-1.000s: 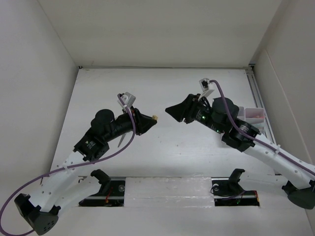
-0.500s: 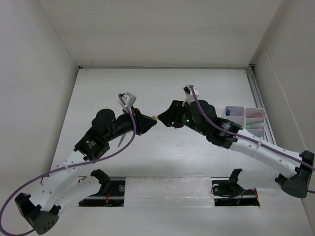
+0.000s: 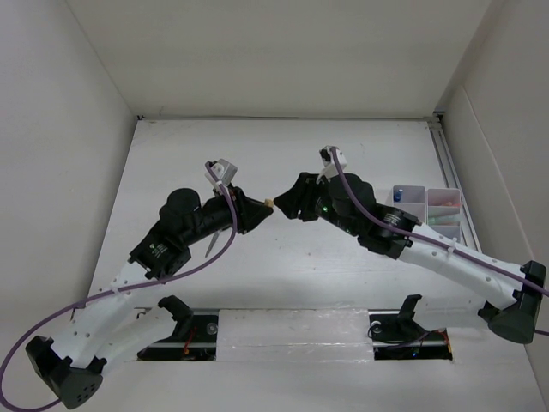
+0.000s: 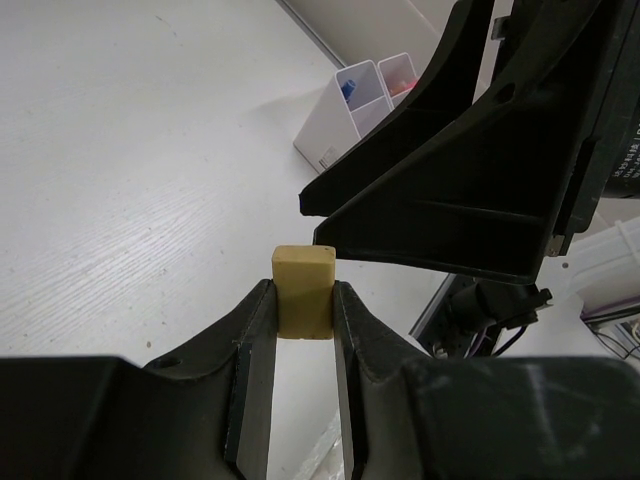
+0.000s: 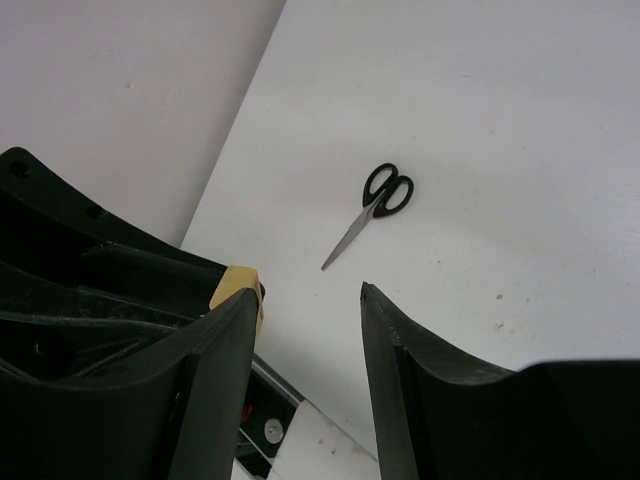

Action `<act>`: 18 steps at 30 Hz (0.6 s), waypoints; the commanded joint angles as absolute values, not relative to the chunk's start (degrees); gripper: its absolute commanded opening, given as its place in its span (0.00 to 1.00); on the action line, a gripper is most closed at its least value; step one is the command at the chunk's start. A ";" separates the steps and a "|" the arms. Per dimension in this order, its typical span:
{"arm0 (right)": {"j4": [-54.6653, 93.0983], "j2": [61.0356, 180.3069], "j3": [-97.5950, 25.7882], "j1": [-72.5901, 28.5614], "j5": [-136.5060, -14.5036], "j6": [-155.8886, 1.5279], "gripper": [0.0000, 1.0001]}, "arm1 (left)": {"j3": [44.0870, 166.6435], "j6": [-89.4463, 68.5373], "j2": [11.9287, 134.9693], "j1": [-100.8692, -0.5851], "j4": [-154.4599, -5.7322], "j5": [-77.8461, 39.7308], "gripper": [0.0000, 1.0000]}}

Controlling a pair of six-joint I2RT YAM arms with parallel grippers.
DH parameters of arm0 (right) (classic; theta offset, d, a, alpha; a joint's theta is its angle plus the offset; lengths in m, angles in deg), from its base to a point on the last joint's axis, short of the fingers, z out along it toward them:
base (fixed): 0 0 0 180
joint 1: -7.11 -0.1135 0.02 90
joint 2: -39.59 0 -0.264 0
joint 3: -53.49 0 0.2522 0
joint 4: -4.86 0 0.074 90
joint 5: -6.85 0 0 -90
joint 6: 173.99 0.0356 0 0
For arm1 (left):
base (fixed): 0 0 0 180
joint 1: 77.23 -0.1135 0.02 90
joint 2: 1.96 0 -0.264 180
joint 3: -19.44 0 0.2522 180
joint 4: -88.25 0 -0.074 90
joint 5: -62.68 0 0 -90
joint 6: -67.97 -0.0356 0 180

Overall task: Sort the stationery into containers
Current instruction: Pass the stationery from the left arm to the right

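Midair, left jaws pinching eraser (image 4: 304, 292), right jaws perhaps touching

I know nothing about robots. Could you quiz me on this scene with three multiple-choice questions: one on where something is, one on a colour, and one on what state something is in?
1. Where are the scissors?
A. held in the left jaws
B. lying flat on the table
C. held in the right jaws

2. What colour is the eraser in the left jaws?
A. pale yellow
B. blue
C. green

3. How do the right jaws stand?
A. shut on the scissors
B. shut on nothing
C. open, right beside the eraser

Answers:
1 B: the right wrist view shows them lying alone on the white tabletop.
2 A: the left wrist view shows a yellowish block pinched between the jaws.
3 C: a wide gap shows between them, with the eraser by one tip.
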State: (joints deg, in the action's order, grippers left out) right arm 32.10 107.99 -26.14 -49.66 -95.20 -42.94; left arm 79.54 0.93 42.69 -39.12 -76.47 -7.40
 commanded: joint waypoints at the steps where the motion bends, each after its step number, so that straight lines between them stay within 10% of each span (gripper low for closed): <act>1: 26.71 107.71 -29.44 -50.81 -97.38 -41.28 0.52 | 81.62 0.47 43.22 -38.82 -78.52 -4.03 0.00; 18: 27.06 108.50 -31.11 -50.81 -104.60 -40.75 0.52 | 81.10 0.47 43.22 -38.82 -79.05 -2.18 0.00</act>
